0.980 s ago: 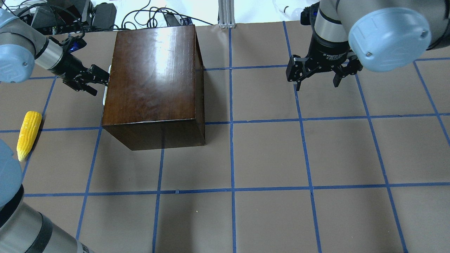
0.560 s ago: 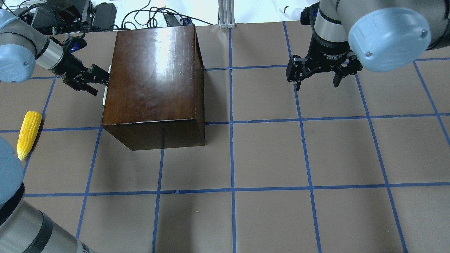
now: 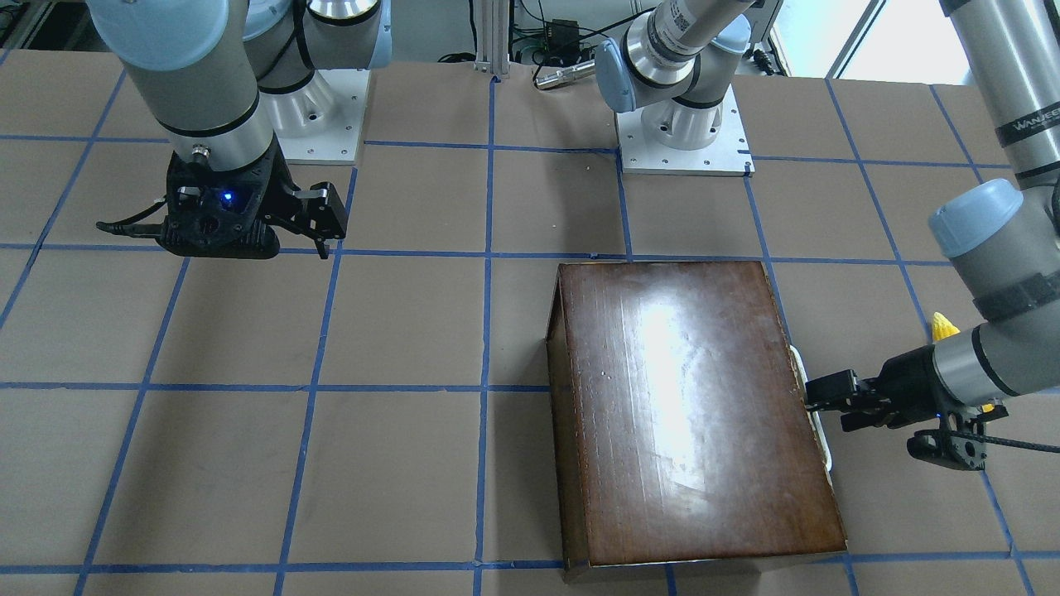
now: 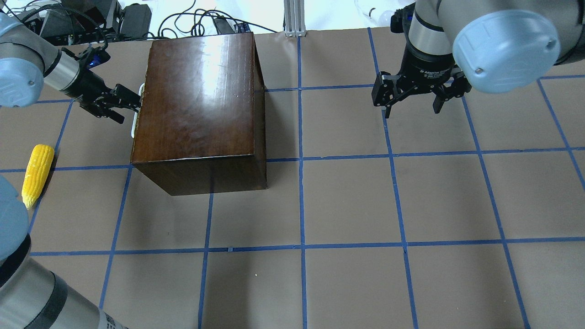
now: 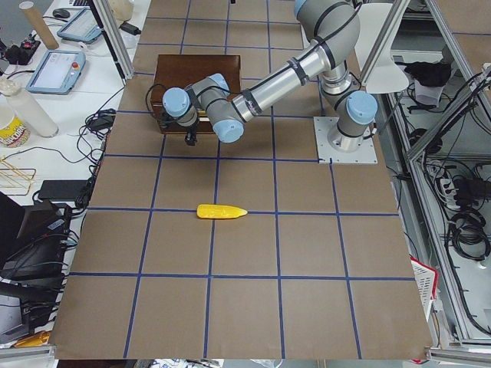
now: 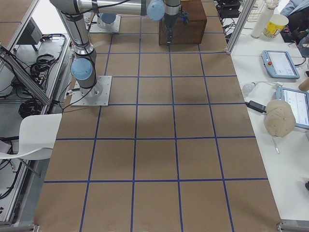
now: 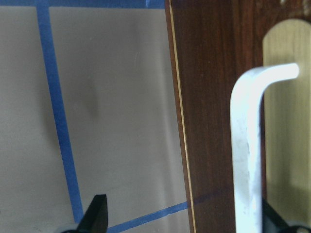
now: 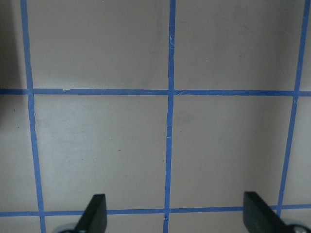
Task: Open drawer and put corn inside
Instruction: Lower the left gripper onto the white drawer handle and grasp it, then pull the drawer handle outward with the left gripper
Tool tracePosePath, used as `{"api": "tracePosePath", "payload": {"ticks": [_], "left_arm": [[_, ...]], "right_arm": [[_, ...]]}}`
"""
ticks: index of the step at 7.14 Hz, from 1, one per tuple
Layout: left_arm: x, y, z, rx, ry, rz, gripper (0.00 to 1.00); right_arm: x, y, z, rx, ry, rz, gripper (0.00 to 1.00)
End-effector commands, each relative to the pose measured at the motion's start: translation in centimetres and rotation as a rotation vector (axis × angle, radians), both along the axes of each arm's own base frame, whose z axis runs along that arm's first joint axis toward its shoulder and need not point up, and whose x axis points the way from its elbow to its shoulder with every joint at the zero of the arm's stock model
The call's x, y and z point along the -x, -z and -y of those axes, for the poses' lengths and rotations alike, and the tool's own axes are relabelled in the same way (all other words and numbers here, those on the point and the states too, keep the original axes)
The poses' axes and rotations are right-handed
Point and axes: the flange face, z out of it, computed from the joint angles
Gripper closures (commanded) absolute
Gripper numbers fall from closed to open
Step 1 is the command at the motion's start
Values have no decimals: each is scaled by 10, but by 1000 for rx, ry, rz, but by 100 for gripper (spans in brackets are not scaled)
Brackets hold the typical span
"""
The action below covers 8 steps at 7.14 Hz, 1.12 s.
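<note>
At box (image 4: 201,100) front, left gripper (image 4: 130,108) open, fingers straddling white handle (image 7: 245,145), likely to clamp and pull; drawer (image 7: 218,97) shut. Corn (image 4: 36,173) on desk (image 4: 347,201), well apart from box. Right gripper (image 4: 411,110) open, parked out of way

Overhead exterior: we looked from behind the robot, forward and down on the table (image 4: 347,201).
Front-facing: we faced the robot from across the table, steeply downward.
Side views: we stood far back at opposite table ends, looking along it.
Left wrist: we sat very close to the handle (image 7: 245,145).
Right wrist: we looked straight down on the tape grid (image 8: 170,92).
Shared: we saw the wooden box (image 4: 201,100) in all four fixed views.
</note>
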Motion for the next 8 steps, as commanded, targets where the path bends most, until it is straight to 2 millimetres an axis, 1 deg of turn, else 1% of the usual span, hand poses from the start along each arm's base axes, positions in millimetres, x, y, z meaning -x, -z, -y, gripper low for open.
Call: {"api": "tracePosePath", "payload": {"ticks": [1, 2, 5, 6, 8], "left_arm": [[-10, -1, -1, 9, 1, 1, 0], [-18, -7, 2, 23, 4, 6, 0], [-22, -10, 4, 25, 10, 12, 0], [-27, -12, 4, 31, 8, 14, 0], [-45, -12, 0, 36, 3, 12, 0]], "right_arm": [[0, 0, 0, -1, 0, 1, 0], [0, 0, 0, 1, 0, 0, 0], [0, 0, 0, -1, 0, 0, 0], [0, 0, 0, -1, 0, 0, 0], [0, 0, 0, -1, 0, 0, 0]]}}
